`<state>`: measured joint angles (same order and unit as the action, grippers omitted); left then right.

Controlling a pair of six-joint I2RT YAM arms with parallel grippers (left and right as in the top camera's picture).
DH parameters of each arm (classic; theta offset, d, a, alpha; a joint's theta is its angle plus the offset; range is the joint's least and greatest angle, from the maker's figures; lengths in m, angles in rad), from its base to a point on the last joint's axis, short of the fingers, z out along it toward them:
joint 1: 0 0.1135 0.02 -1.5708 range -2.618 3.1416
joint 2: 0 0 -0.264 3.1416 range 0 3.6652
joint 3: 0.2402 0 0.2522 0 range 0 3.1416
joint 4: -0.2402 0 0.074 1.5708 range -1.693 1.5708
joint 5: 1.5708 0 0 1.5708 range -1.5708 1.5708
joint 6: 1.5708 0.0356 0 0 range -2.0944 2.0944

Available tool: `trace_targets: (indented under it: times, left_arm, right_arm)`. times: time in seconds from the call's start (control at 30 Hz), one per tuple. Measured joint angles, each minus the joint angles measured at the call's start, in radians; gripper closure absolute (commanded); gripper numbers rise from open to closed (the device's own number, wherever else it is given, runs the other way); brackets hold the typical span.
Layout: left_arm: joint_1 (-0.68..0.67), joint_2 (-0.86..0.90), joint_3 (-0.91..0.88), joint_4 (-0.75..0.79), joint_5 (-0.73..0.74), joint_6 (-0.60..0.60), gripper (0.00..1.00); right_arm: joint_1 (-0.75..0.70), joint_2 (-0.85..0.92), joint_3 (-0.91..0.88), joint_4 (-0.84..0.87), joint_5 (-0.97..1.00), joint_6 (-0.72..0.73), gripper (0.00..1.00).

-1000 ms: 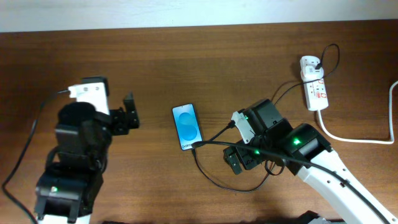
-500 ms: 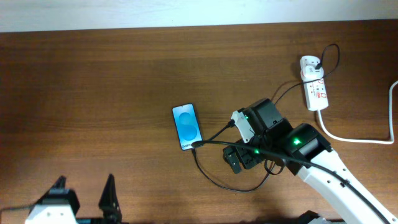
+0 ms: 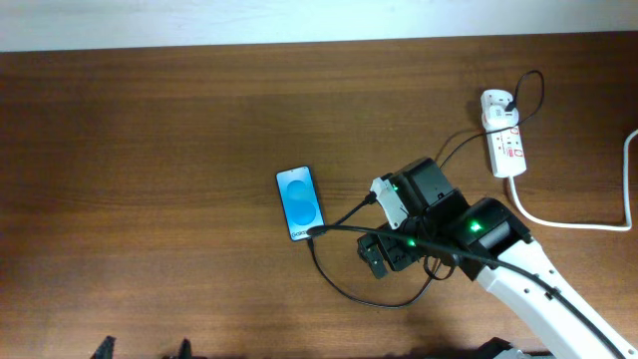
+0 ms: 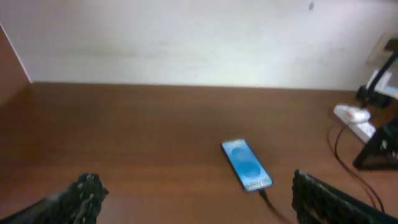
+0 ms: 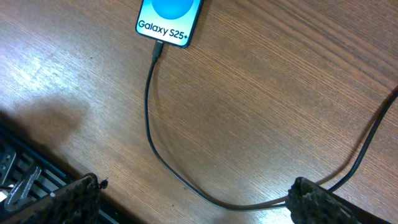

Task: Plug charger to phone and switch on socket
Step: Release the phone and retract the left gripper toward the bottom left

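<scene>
The phone (image 3: 300, 202) lies flat mid-table with its blue screen lit, also seen in the left wrist view (image 4: 246, 165) and the right wrist view (image 5: 169, 15). The charger (image 3: 344, 289), a thin black cable, has its plug tip (image 5: 158, 50) at the phone's near end. It loops across the wood (image 5: 149, 124) and runs back to the socket (image 3: 505, 140), a white power strip at the far right. My right gripper (image 3: 384, 255) hangs open above the cable loop, holding nothing (image 5: 193, 208). My left gripper (image 3: 142, 351) is open at the front edge, empty (image 4: 199, 205).
A thick white cord (image 3: 568, 221) runs from the socket off the right edge. A pale wall (image 4: 186, 37) backs the table. A dark grille (image 5: 25, 180) lies past the table's front edge in the right wrist view.
The left arm has pulled back from the left of the table toward the front edge; only its fingertips now show in the overhead view. The right arm, phone and cable have not moved.
</scene>
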<state>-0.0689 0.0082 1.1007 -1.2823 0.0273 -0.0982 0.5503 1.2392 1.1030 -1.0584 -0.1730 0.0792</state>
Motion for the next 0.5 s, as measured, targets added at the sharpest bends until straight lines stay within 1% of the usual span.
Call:
trace_targets:
  times: [0.03, 0.07, 0.13, 0.17, 0.27, 0.3, 0.37, 0.4, 0.5]
  left_arm:
    - [0.000, 0.000, -0.025, 0.045, 0.000, 0.000, 0.01]
    - [0.000, 0.000, -0.034, 0.055, 0.000, 0.000, 0.01]
    - [0.000, 0.000, -0.076, 0.155, 0.000, 0.000, 0.01]
    - [0.000, 0.001, -0.099, 0.182, 0.000, 0.000, 0.01]
    - [0.000, 0.000, -0.191, 0.325, 0.000, -0.027, 0.01]
    - [0.000, 0.000, -0.243, 0.417, 0.000, -0.050, 0.01]
    - [0.000, 0.001, -0.326, 0.542, 0.001, -0.085, 0.01]
    - [0.000, 0.001, -0.394, 0.665, 0.001, -0.103, 0.01]
    - [0.000, 0.003, -0.539, 0.876, 0.000, -0.122, 0.01]
  right_arm:
    - [0.000, 0.000, 0.000, -0.001, 0.000, -0.001, 0.02]
    - [0.000, 0.000, 0.000, 0.000, 0.000, 0.000, 0.02]
    - [0.000, 0.000, 0.000, 0.000, 0.000, 0.000, 0.02]
    - [0.000, 0.000, 0.000, 0.000, 0.000, 0.000, 0.02]
    - [0.000, 0.000, 0.000, 0.012, 0.000, 0.000, 0.02]
    - [0.000, 0.000, 0.000, 0.020, 0.000, 0.001, 0.02]
    - [0.000, 0.000, 0.000, 0.027, 0.000, 0.001, 0.02]
    - [0.000, 0.000, 0.000, 0.032, 0.003, 0.000, 0.02]
    - [0.000, 0.000, 0.000, 0.043, 0.015, 0.001, 0.02]
